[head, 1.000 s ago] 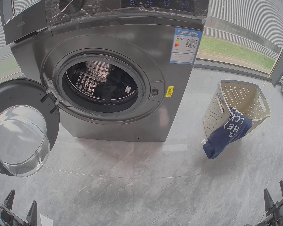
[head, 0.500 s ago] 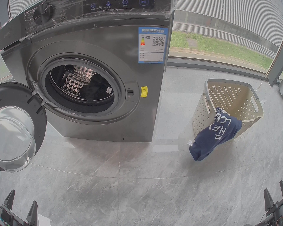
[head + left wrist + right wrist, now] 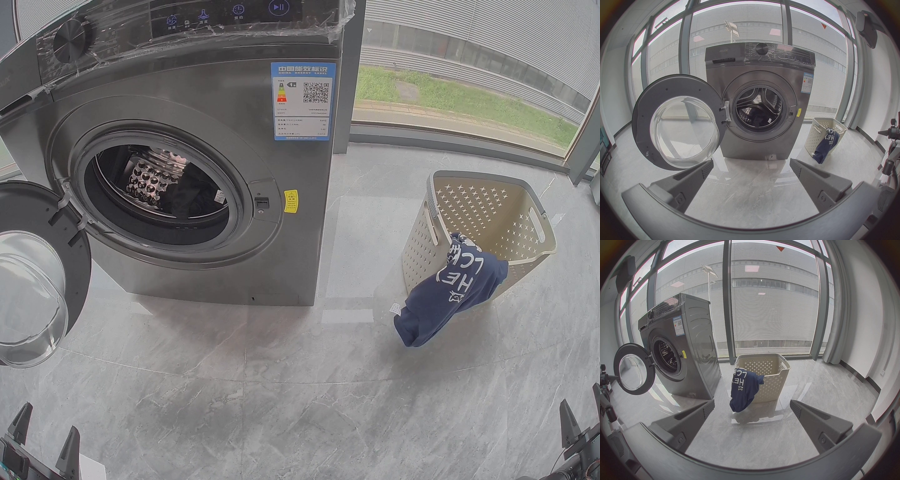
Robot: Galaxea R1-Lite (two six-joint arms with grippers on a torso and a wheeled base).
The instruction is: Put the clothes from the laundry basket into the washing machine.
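Observation:
A grey washing machine stands at the left with its round door swung open. Dark clothes lie inside the drum. To the right, a cream laundry basket stands on the floor, and a navy shirt with white print hangs over its front rim down to the floor. My left gripper sits open and empty at the bottom left, far from the machine. My right gripper sits open and empty at the bottom right. The wrist views show the machine and the basket with the shirt ahead.
Grey marble floor stretches between me and both objects. A tall window wall runs behind the basket. The open door juts out over the floor at the left.
The head view has swung to the right: machine and basket sit further left in the picture. Both grippers have moved a little at the same height, open.

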